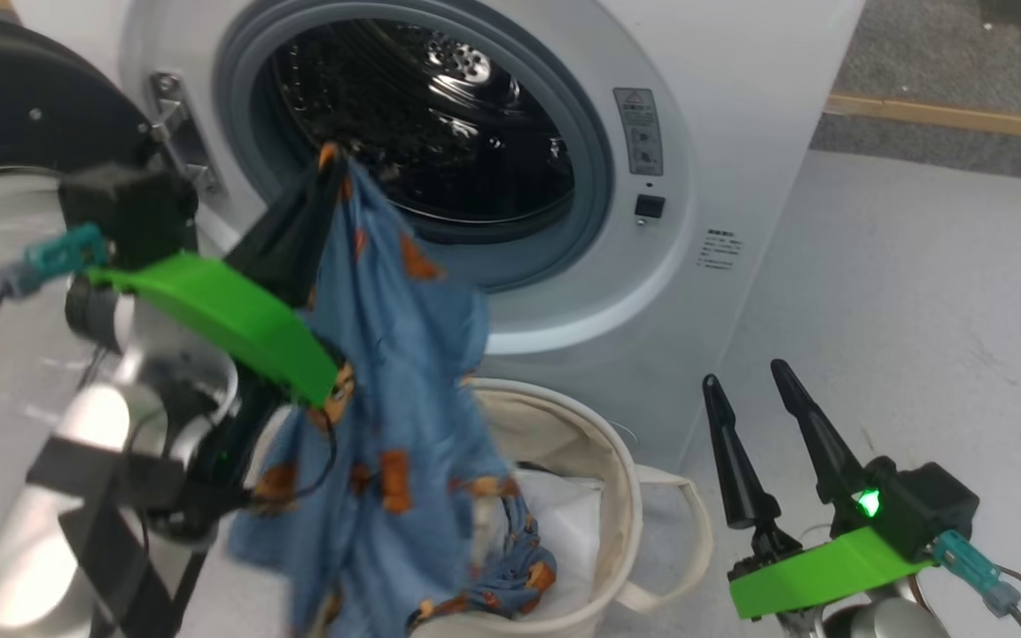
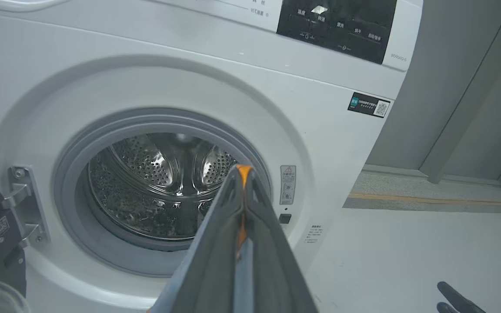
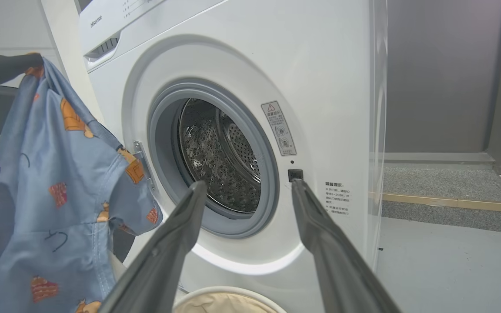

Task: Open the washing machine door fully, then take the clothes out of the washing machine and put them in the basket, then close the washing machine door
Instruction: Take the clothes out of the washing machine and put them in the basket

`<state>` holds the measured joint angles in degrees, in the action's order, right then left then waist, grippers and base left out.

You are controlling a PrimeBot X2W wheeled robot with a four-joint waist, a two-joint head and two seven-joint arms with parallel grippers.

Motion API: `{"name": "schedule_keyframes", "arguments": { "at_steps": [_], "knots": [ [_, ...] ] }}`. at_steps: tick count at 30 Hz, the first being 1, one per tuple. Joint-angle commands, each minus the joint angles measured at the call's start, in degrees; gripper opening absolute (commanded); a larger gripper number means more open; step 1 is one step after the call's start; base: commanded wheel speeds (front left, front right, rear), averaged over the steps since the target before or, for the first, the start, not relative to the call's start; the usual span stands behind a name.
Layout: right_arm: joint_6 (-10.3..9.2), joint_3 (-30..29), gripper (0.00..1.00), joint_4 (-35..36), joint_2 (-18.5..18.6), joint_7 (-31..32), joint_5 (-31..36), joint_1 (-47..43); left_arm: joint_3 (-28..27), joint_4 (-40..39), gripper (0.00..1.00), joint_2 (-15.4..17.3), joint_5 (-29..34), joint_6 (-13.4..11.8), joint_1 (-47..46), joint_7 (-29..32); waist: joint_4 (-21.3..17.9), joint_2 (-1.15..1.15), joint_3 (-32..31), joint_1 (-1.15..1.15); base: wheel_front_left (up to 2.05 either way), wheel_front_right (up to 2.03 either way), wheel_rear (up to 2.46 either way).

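Note:
The washing machine (image 1: 723,133) stands with its steel drum bare of clothes in all three views, and the washing machine door (image 1: 5,97) is swung open at the left. My left gripper (image 1: 333,161) is shut on a piece of the clothes (image 1: 395,372), a light-blue bear-print garment that hangs from the fingertips in front of the opening and down over the basket (image 1: 621,496). More blue fabric (image 1: 515,567) lies inside the basket. In the left wrist view, orange fabric shows between the closed fingertips (image 2: 244,170). My right gripper (image 1: 743,374) stands open and holds nothing, to the right of the basket.
Pale floor (image 1: 918,310) runs to the right of the machine, with a wooden strip (image 1: 954,117) and grey carpet beyond. The door hinge (image 2: 24,204) sits at the opening's left. The right wrist view has the hanging garment (image 3: 50,195) at its left and the basket rim (image 3: 228,290) at its bottom.

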<state>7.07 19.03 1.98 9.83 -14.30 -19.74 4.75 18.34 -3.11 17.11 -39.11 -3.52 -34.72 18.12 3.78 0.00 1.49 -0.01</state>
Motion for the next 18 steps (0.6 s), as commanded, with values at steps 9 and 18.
{"name": "schedule_keyframes", "arguments": {
  "at_steps": [9, 18],
  "knots": [
    [0.42, 0.7, 1.00, 1.5, 0.4, -0.7, -0.1, 2.1, -4.3, -5.7, 0.00, 3.5, -1.1, -0.3, 0.9, -0.5, -3.6, 0.00, 1.6, 0.01, 0.00, 0.00, 0.00],
    [0.42, 0.3, 1.00, 2.0, -0.2, -0.7, 0.0, 1.7, -4.1, -9.6, 0.00, 4.6, -1.6, -2.4, 0.8, 3.5, -6.5, 0.00, 1.7, 0.01, 0.00, 0.00, 0.00]
  ]
}}
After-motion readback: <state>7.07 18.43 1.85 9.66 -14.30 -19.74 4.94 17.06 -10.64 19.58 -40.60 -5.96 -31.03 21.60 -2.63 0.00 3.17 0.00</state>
